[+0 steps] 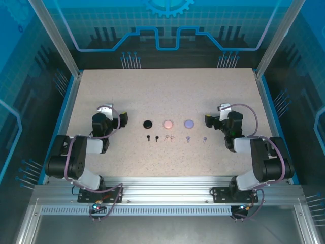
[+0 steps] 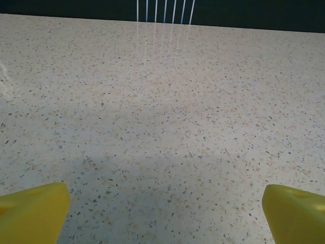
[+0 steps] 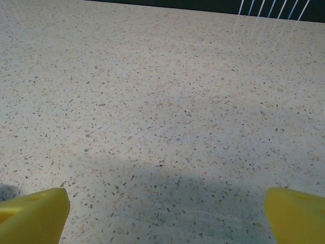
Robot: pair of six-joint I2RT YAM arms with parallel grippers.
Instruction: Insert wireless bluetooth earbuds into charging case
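Between your left gripper (image 1: 105, 109) and right gripper (image 1: 225, 108) sit the black case (image 1: 148, 123), pink case (image 1: 167, 123) and lilac case (image 1: 189, 123) in a row. The earbuds (image 1: 157, 137) are paired just nearer you, each pair by its colour match, likely for easy sorting. Both grippers are spread wide and empty, facing speckled counter (image 1: 167, 86). Nothing inserted yet, I'd judge.

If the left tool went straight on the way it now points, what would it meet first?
Probably the bare speckled beige tabletop ahead of the open left tool; the way looks free otherwise, though depth is unclear.
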